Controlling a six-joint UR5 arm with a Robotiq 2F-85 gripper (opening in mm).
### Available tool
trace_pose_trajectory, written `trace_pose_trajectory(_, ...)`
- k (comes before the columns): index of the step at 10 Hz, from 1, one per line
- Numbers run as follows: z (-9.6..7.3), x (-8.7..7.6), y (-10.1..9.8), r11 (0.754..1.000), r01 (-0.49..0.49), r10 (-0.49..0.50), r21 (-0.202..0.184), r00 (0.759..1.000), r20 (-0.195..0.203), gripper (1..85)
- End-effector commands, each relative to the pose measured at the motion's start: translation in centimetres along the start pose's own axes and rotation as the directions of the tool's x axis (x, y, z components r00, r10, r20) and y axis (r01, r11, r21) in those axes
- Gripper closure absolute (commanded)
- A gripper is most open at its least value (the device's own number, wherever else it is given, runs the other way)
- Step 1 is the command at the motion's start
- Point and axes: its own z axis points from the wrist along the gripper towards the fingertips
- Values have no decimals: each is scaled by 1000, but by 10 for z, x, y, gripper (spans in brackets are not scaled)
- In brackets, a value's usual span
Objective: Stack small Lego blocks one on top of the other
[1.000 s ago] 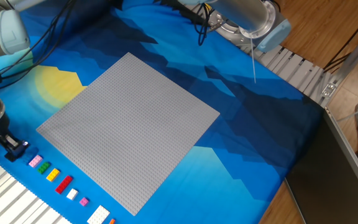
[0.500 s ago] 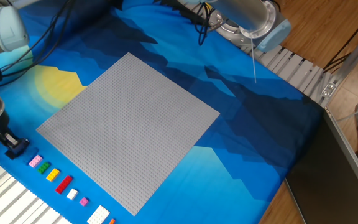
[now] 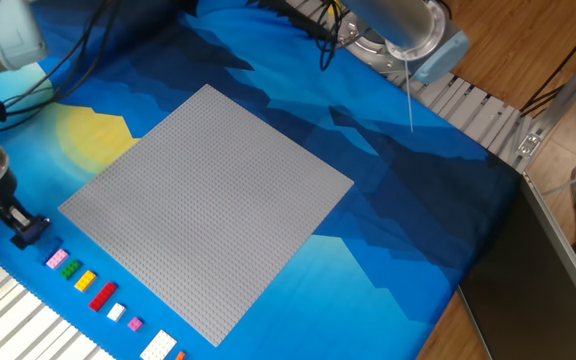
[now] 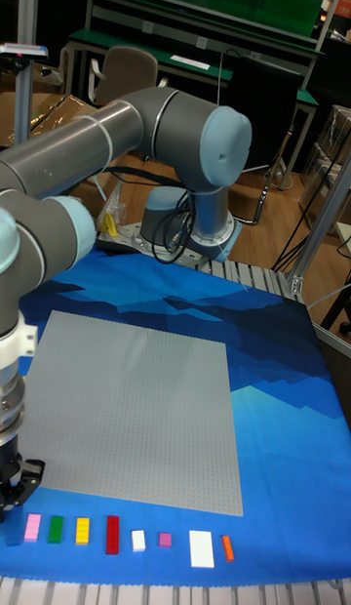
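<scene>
A: gripper (image 3: 26, 232) sits low at the near-left end of the mat, fingers empty, a small dark block (image 3: 34, 228) on the mat close by; the tall view shows the tips down by the mat edge, the block itself barely readable there

B: step?

A: looks like the first pick. Nothing is stacked yet

B: layout, big to small

A: grey baseplate (image 3: 208, 205) fills the middle of the blue mat (image 3: 408, 210), bare of bricks. Loose bricks run in a row just off its near edge: white (image 4: 202, 548) is the biggest, then red (image 4: 112, 534), green (image 4: 57, 529), yellow (image 4: 82, 530), pink (image 4: 33, 527), a small white one (image 4: 138, 540), small purple (image 4: 165, 540), orange (image 4: 227, 547). None touch each other

B: next move?

A: my read: grip the dark block, lift it clear, carry it to a spot on the baseplate or over another brick, line the studs up square, press straight down. Pink is right beside the fingers, so go up before going sideways
</scene>
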Motion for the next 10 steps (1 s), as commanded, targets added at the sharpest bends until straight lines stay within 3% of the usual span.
trace_pose_trajectory(1,-13,3,7,999,-25,25,37,1000,18,623)
trace_pose_trajectory(2,-16,3,11,998,-42,41,52,999,20,647)
trace_pose_trajectory(4,-20,3,28,997,-71,70,19,997,41,667)
trace_pose_trajectory(10,-9,10,44,994,-107,106,12,991,80,683)
